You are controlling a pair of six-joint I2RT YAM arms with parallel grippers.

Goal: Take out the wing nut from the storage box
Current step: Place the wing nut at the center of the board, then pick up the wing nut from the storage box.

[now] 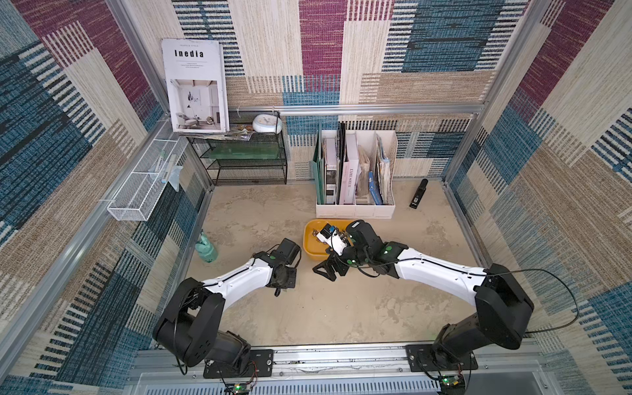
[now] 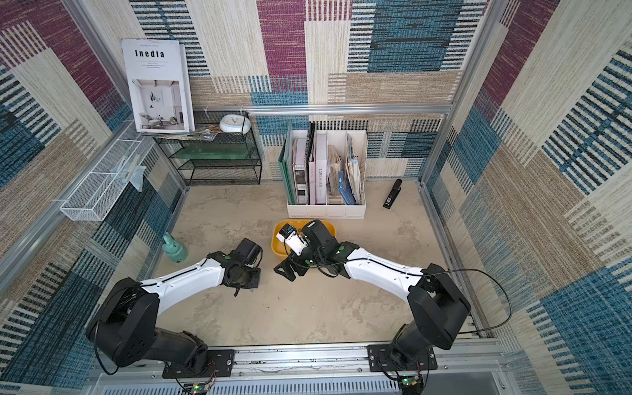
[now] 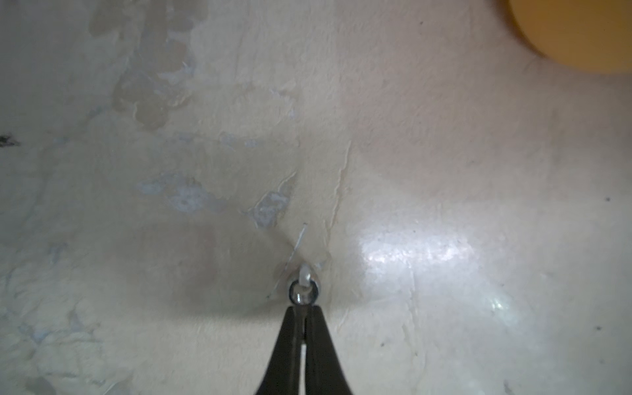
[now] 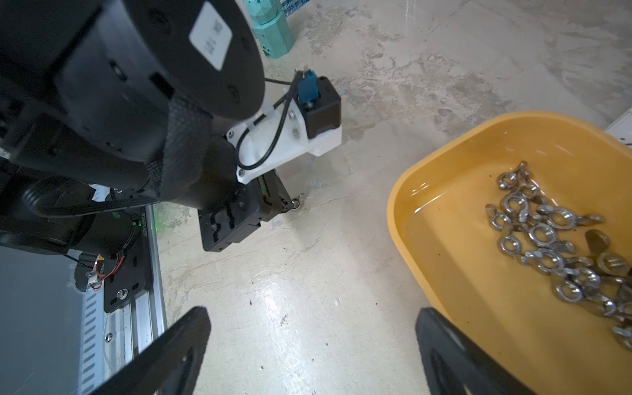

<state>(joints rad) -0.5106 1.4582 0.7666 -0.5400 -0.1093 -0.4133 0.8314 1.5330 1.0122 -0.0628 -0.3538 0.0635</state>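
Wing nut [image 3: 303, 289] pinched outside storage box [image 4: 403, 219]

Left gripper [image 3: 303, 309] is clenched on 1 wing nut, its 2 black fingers [image 3: 285, 342] meeting on the nut low over the beige tabletop [image 3: 444, 136], apart from the yellow storage box. Right gripper [image 4: 313, 313] hangs spread wide just beside the box's rim. A heap of wing nuts [image 4: 554, 239] lies inside the box.

The beige table [image 1: 342, 307] carries the storage box [image 1: 310, 247], file holder [image 1: 355, 209], stapler [image 1: 418, 195] and teal bottle [image 1: 206, 249].
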